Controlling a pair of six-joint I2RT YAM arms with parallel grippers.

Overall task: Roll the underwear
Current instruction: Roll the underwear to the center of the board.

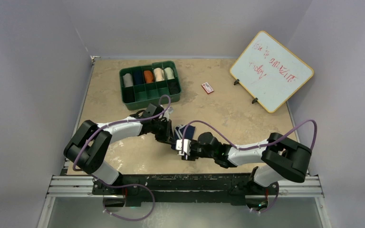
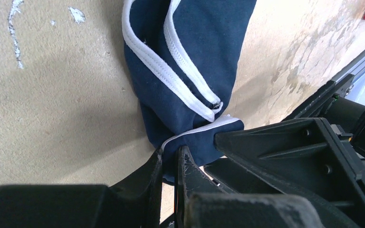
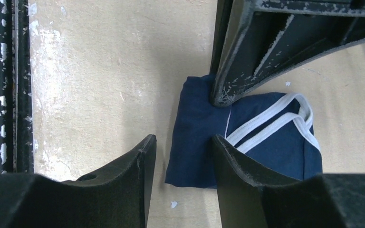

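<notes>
Green plastic compartment tray (image 1: 122, 80) far left on the bench (image 1: 237, 109) holds rolled cloths (image 1: 148, 76); its black contents are unclear. Navy blue white-edged cloth briefs (image 3: 275, 147) lie near centre, largely hidden overhead, jaws of left gripper (image 2: 171, 159) pinching them; right gripper (image 3: 183, 140) jaws stand apart.

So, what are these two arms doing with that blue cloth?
Both arms are working on the navy underwear, which lies partly folded on the table between them. The left gripper is shut on a white-edged corner of it. The right gripper is open, its jaws over the near edge, not gripping. The piece is not a tight roll yet. The green tray at the back holds several rolled cloths.
</notes>
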